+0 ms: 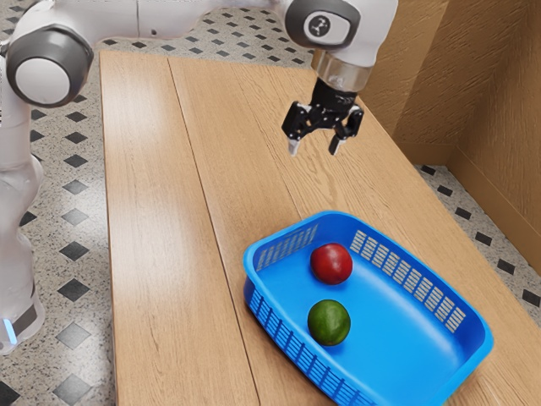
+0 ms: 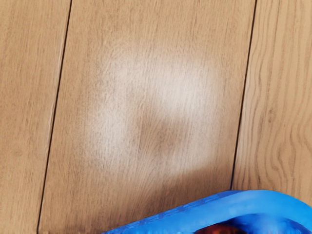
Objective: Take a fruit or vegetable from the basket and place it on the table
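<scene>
My gripper is open in the exterior view, its fingers apart with nothing between them, raised above the table beyond the basket's far end. The blue basket holds a red round fruit near its far end and a dark green round one beside it, closer to the camera. In the wrist view the basket's rim crosses the lower edge, and a small part of the red fruit shows inside it.
The wooden table extends under the basket and along its side toward the exterior view's left. A brown wall rises past the table at the exterior view's right. The basket's slotted side walls stand up around the two fruits.
</scene>
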